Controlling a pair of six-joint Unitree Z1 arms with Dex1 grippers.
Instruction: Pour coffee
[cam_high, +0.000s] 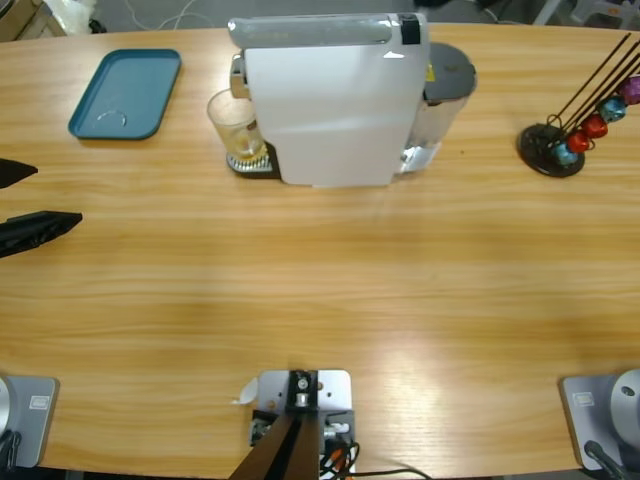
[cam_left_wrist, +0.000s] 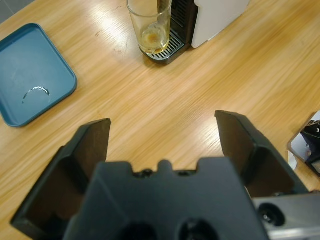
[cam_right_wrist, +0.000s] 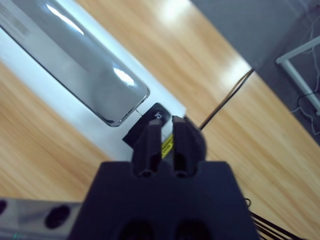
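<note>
From above, I see a white coffee machine (cam_high: 335, 100) at the upper middle of the wooden table (cam_high: 330, 290). A clear glass (cam_high: 236, 125) stands on the machine's drip tray (cam_high: 250, 163), just left of the white body, placed there under the spout, I judge, to catch the brew. A thin layer of pale brown coffee (cam_left_wrist: 152, 39) lies in its bottom, clearest at the top centre of the left wrist view. So I judge the pour is at most barely begun.

An empty blue tray (cam_high: 126, 93) sits in the upper left of the high view, well apart from the glass; it looks like a landing place for the glass later (my guess only). At the upper right a black capsule stand (cam_high: 552, 148) holds red and blue capsules (cam_high: 596, 126), away from the work.

My left gripper (cam_high: 30, 205) enters at the left edge of the high view, jaws wide apart with nothing between them, facing the glass from a distance, ready to reach in.

My right gripper (cam_right_wrist: 166, 135) has its jaws together, holding nothing. In the right wrist view it hangs over the machine's silver lid (cam_right_wrist: 75, 65) and points down at a small black button (cam_right_wrist: 156, 116), the tips closed, I think, to press it. I cannot tell whether they touch it.
</note>
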